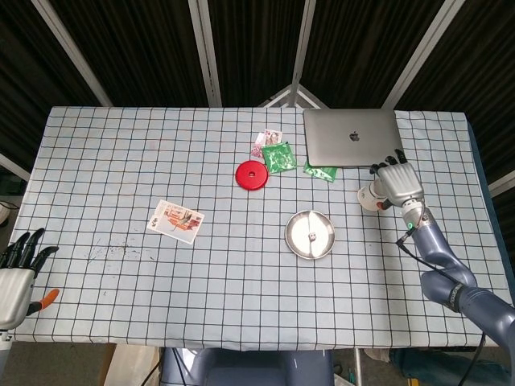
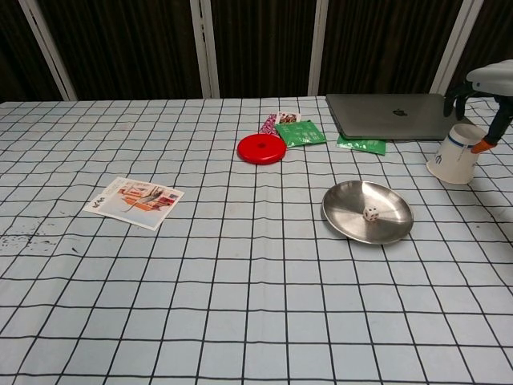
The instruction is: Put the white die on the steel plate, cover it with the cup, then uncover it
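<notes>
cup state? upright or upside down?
Upside down, tilted: the cup rests on its wide mouth, narrow base up, leaning toward the right hand above it.

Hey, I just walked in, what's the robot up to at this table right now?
The white die already lies in the steel plate. The right hand is at the paper cup, which sits mouth-down on the checked cloth beside the laptop; whether it grips the cup yet cannot be told. The left hand holds nothing, fingers apart, at the table's near left edge. The die is not yet covered.
</notes>
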Tool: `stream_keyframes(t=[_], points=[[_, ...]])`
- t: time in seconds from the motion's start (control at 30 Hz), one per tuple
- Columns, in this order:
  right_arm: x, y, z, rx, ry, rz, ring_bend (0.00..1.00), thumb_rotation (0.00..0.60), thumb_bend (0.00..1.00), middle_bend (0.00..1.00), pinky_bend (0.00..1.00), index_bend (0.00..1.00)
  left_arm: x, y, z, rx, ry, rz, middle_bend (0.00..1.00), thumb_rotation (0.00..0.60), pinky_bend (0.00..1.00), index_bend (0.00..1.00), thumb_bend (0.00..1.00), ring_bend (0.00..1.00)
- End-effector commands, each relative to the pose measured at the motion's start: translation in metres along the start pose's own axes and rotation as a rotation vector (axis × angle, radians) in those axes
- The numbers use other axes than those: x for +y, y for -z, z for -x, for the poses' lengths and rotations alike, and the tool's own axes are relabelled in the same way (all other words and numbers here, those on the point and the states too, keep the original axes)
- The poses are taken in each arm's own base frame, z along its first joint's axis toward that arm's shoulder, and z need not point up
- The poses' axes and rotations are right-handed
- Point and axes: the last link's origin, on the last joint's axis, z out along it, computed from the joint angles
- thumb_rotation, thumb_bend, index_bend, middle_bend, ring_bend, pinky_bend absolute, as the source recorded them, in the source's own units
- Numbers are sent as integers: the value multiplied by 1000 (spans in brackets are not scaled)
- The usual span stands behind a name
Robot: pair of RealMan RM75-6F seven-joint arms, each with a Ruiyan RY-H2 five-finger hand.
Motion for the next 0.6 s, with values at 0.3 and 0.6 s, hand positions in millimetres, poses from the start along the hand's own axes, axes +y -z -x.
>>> stream_keyframes(t=[0.3, 0.6], points=[[4, -5, 4, -20, 10, 20, 202, 600, 194, 403, 22, 363, 0, 0, 0, 2, -3, -7, 0, 600, 128, 230, 275, 0], [5, -7, 7, -24, 16, 19, 204, 600, 217, 408, 22, 367, 2, -1, 2, -2, -9, -5, 0, 600, 128, 231, 275, 0]])
